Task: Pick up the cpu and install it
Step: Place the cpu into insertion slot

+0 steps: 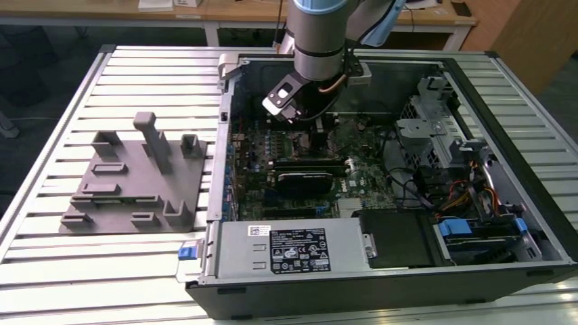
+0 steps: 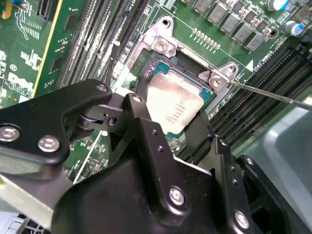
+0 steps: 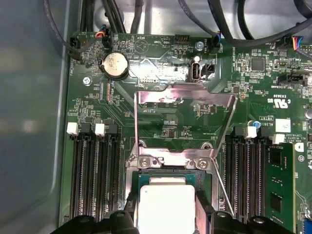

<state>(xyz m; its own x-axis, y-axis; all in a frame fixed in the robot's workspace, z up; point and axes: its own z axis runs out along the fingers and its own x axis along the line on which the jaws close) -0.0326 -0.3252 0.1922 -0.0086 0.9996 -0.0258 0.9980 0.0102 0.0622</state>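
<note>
The arm [image 1: 318, 34] reaches down into the open case [image 1: 532, 176], which lies on its side on the slatted tabletop [image 1: 118, 284]. In the exterior view it enters at about 12 o'clock of the case.

In the second wrist view the tool [image 2: 170, 117] is clenched on the cpu [image 2: 178, 105]. One black finger [image 2: 141, 105] presses one edge and its partner presses the opposite edge. The cpu sits level within the socket [image 2: 161, 44], its green rim showing around the silver lid. Whether it is fully seated or held just above, I cannot tell. The lid carries a few lines of small dark print.

The load plate [image 3: 185, 112] is hinged open beyond the socket, and the thin lever [image 2: 273, 92] is swung out to one side. Memory slots [image 3: 95, 180] flank the socket on both sides, and a green memory stick [image 3: 280, 190] fills one of them. White lettering dots the board near the coin cell [image 3: 115, 65].

In the exterior view the power supply [image 1: 289, 227] lies at 6 o'clock in the case and bears a white label [image 1: 298, 250] with black print. The grey block plate [image 1: 135, 183] lies at 9 o'clock from the case, well apart from the tool.
</note>
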